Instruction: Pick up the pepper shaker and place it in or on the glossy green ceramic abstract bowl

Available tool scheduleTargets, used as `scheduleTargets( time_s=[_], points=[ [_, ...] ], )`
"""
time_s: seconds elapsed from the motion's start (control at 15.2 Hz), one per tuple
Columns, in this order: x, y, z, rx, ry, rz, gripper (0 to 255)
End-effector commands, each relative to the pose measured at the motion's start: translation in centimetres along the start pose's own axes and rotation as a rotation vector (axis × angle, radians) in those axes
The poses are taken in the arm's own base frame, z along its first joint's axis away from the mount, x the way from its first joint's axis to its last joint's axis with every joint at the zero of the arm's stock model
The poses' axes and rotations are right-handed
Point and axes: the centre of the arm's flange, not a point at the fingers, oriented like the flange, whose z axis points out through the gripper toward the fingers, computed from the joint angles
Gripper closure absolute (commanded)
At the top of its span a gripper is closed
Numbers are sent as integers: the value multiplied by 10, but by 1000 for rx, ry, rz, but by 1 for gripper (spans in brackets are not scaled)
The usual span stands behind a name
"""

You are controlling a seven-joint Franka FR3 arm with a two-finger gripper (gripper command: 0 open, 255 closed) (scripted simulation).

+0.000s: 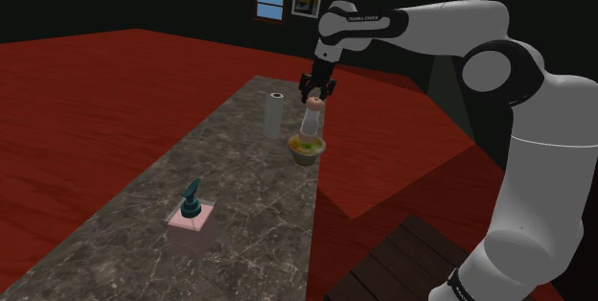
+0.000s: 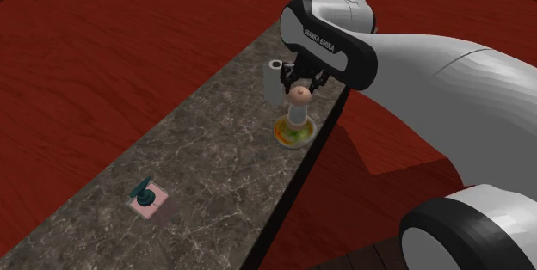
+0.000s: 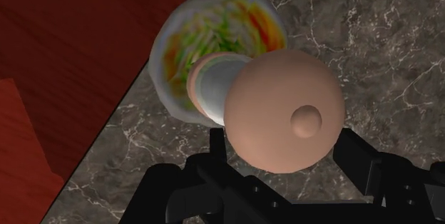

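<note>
My pincer (image 1: 319, 91) is open just above the pepper shaker (image 1: 311, 117). In the wrist view my fingers stand apart, clear of its round pinkish top. The shaker stands in the green bowl (image 1: 307, 149), a bit above the middle of the shoulder view, and it leans a little. The bowl sits near the edge of the dark stone desk (image 1: 240, 189). It has green, yellow and orange swirls inside.

The picking up is done, and the carrying looks done too. What is left is to move my pincer away. The shaker's bottom already touches the bowl.

A grey tube (image 1: 275, 115) stands near the bowl. A small teal thing (image 1: 191, 196) on a pink square (image 1: 189, 219) sits far off at the lower left.
</note>
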Motion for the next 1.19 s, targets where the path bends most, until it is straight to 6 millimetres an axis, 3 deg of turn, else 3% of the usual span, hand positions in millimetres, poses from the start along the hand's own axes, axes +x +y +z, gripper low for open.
scheduleTargets(
  time_s=[0.0,0.33,0.59,1.12],
  points=[
    [0,0,1,-1,-3,0,0],
    [0,0,1,-1,-3,0,0],
    [0,0,-49,-1,-3,0,0],
    [0,0,-49,-1,-3,0,0]
  ],
)
